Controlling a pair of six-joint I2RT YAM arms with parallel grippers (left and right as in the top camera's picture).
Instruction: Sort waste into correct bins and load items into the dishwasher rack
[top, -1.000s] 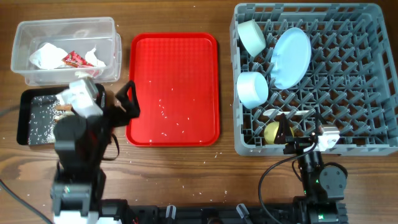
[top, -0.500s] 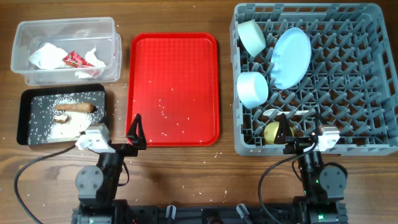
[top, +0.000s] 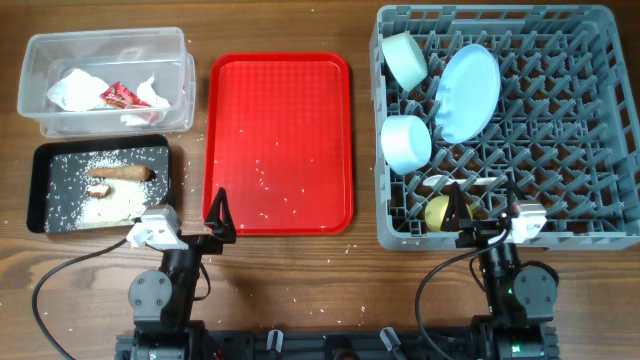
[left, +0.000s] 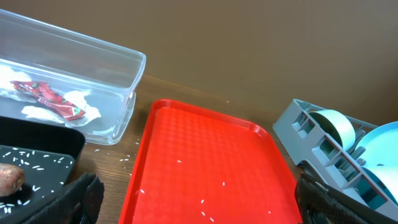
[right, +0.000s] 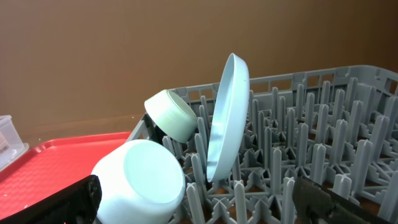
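The sorting looked nearly finished. A clear plastic tub (top: 100, 38) held crumpled white paper (top: 70, 90), in what seemed two or three pieces, and one red-and-white wrapper (top: 118, 95). The black tray (top: 35, 190) beside it held one carrot-like scrap (top: 122, 173), one small brown lump (top: 98, 190) and many rice grains. The grey dishwasher rack (top: 600, 120) carried one pale-blue plate (top: 468, 92) on edge, one pale-green bowl (top: 405, 58), one pale-blue bowl (top: 405, 142), one yellow cup (top: 438, 212) and one white spoon (top: 482, 183). Stray rice grains, too many to count, were left on the red serving tray (top: 290, 100) and the counter (top: 300, 280). The left end effector (left: 202, 199) and right end effector (right: 202, 205) hung near the counter's front edge with fingers apart, holding nothing.
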